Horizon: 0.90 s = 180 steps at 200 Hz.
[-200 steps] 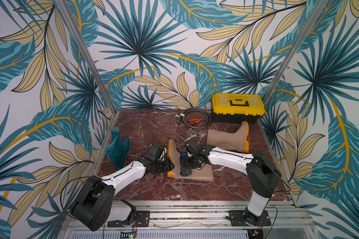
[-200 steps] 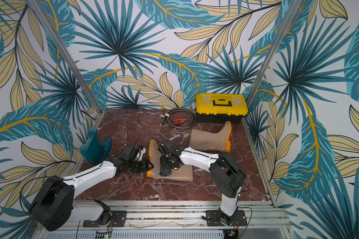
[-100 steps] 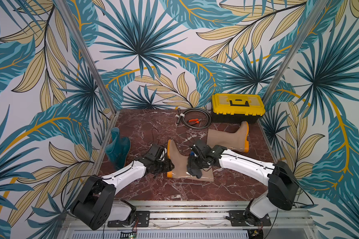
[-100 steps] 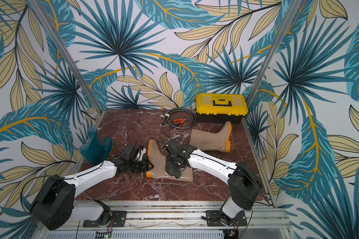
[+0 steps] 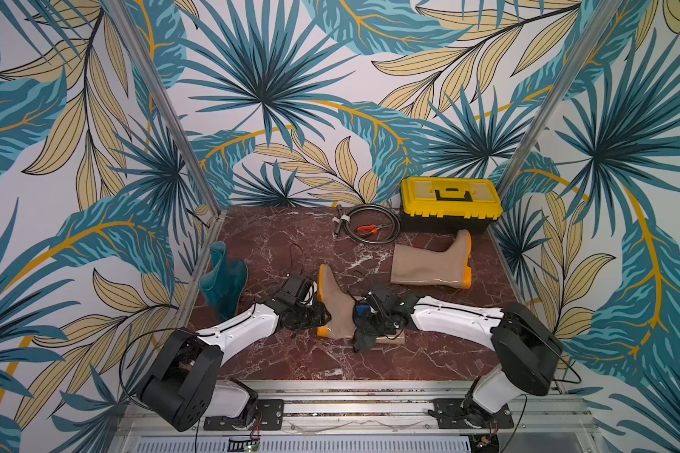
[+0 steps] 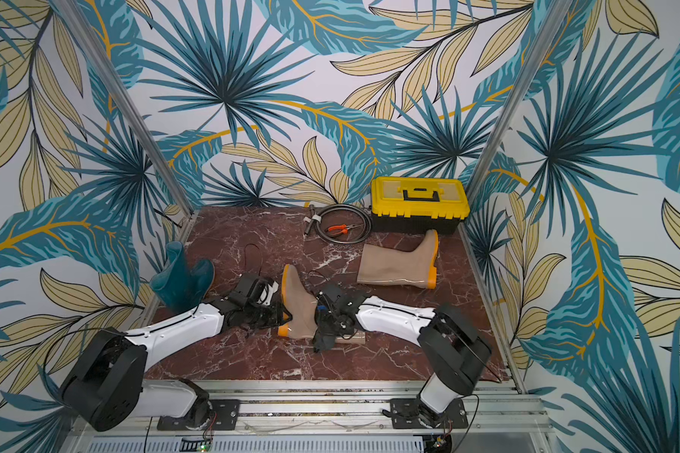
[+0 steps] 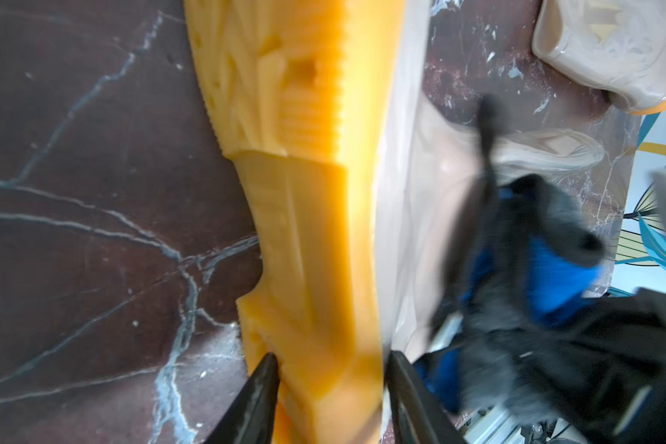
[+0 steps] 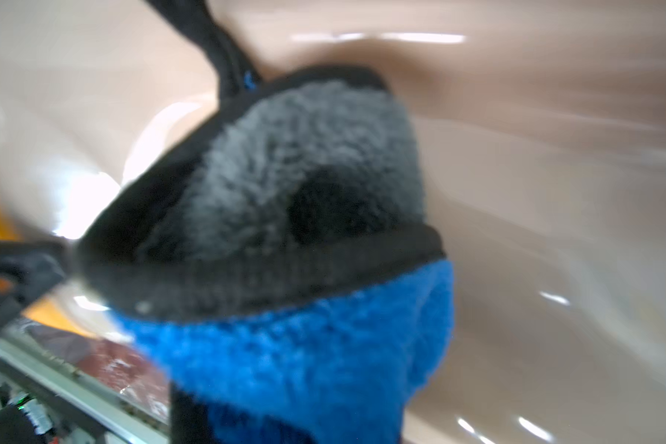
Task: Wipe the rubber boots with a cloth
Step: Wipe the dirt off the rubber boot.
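A beige-tan rubber boot [image 5: 336, 310] lies on its side mid-floor. My left gripper [image 7: 331, 369] is shut on the heel end of its orange sole [image 7: 304, 192], one finger on each side. The cloth [image 8: 285, 230], charcoal with a blue face, is pressed on the boot's glossy ankle. My right gripper [image 5: 364, 313] is shut on the cloth, which hides the jaws, and a dark end [image 5: 362, 341] hangs toward the floor. A second tan boot [image 5: 428, 262] lies at the back right. A dark teal boot [image 5: 222, 282] stands against the left wall.
A yellow toolbox [image 5: 450, 204] sits at the back right, with a coiled cable and orange pliers [image 5: 370, 227] to its left. The patterned walls close in the marble floor [image 5: 291, 243]. An aluminium rail [image 5: 350, 392] runs along the front.
My right gripper has swept the cloth across the boot, away from the sole toward the shaft, uncovering the foot. The left gripper keeps its hold and has not moved.
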{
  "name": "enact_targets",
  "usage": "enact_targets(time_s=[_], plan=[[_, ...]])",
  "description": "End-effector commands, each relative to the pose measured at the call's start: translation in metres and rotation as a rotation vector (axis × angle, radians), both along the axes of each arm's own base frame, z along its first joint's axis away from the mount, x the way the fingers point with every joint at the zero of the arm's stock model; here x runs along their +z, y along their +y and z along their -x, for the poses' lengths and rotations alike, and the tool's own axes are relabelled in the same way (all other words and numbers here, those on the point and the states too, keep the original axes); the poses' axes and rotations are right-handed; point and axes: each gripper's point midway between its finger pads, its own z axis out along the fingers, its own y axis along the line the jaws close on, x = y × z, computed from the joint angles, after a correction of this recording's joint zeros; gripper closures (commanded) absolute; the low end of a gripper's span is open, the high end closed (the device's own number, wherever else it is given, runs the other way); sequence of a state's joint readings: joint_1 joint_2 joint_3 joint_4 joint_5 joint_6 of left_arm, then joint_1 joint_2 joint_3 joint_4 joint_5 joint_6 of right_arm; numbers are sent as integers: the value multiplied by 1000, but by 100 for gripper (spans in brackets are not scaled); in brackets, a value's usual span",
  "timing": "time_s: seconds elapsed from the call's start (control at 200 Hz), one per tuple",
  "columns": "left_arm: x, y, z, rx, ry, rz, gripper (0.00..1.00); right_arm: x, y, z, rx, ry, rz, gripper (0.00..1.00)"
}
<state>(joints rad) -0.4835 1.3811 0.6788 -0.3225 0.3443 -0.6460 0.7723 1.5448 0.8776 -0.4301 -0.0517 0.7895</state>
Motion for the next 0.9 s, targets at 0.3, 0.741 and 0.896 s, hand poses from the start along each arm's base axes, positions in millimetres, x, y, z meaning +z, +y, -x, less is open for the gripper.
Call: enact_targets(time_s=[0.3,0.741,0.896], plan=[[0,-1,-2,-12,-3,2,53,33,28,3,67,-54,13,100],[-2,-3,-4,-30,3,3,53,-17,31,23,103,67,133,100],[0,-4,-4,-61,-17,-1,55,-18,-54,23,-114,111,109,100]])
